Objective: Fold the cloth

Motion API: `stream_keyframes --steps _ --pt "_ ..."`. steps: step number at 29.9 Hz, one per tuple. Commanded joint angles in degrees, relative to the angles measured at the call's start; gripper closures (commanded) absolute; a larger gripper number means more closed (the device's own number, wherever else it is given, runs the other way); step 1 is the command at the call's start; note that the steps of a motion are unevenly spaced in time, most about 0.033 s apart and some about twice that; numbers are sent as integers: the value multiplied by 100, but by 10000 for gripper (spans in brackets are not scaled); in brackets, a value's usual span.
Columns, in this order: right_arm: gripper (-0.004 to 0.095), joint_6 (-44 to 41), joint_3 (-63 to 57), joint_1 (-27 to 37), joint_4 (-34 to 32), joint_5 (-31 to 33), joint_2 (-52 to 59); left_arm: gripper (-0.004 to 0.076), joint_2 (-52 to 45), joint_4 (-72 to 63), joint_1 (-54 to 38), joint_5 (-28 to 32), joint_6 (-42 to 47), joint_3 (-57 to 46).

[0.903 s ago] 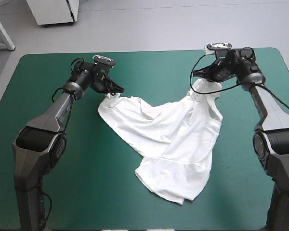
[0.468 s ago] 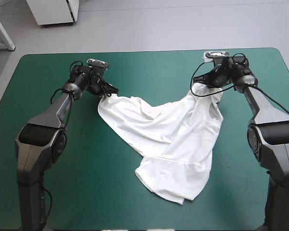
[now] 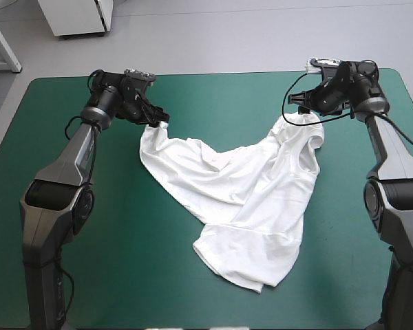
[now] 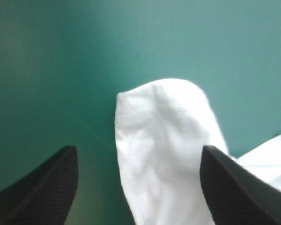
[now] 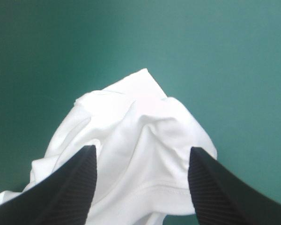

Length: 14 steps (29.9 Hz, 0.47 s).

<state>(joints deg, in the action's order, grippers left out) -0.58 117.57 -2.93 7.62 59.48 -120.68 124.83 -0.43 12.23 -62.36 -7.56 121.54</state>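
**T-shirt** (image 3: 241,206): white, crumpled, lying on the table's teal-green cover (image 3: 89,275) around the middle. It forms a rough V. One arm of it runs toward the far left, the other toward the far right, and a broader lobe points at the near edge.

**Hidden or unclear:**
- In the high view, the tips of both far ends sit under the grippers, so their edges cannot be traced there.
- The black fingers merge with the dark wrists in that view.
- Each wrist view cuts the shirt off at the fingers' bases.
- Whether any finger touches the cloth cannot be told.

**Left gripper** (image 3: 158,124) (image 4: 138,150): fingers (image 4: 47,187) spread wide, with a rounded fold of the T-shirt (image 4: 164,140) lying between them and closer to one finger.

**Right gripper** (image 3: 304,110) (image 5: 143,149): fingers (image 5: 65,187) spread, with a bunched, peaked end of the T-shirt (image 5: 136,126) between them and a hem seam visible.

**Edges and room:**
- Both grippers sit near the table's far edge, the right one toward the far right corner.
- Bare cover lies wide on either side of the shirt and along the near edge.
- A bare wedge lies between the two far ends.
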Motion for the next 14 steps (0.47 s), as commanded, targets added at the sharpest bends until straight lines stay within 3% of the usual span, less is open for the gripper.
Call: stream_keyframes --steps 1,9,14 --pt "360 3 208 65 3 8 672 199 -718 -98 14 -105 -244 461" --pt "363 3 -123 65 5 185 1670 202 -1778 -716 -55 -653 -877 216" --pt "389 58 -866 65 82 182 2604 297 -2757 -1939 50 -653 -1645 -370"
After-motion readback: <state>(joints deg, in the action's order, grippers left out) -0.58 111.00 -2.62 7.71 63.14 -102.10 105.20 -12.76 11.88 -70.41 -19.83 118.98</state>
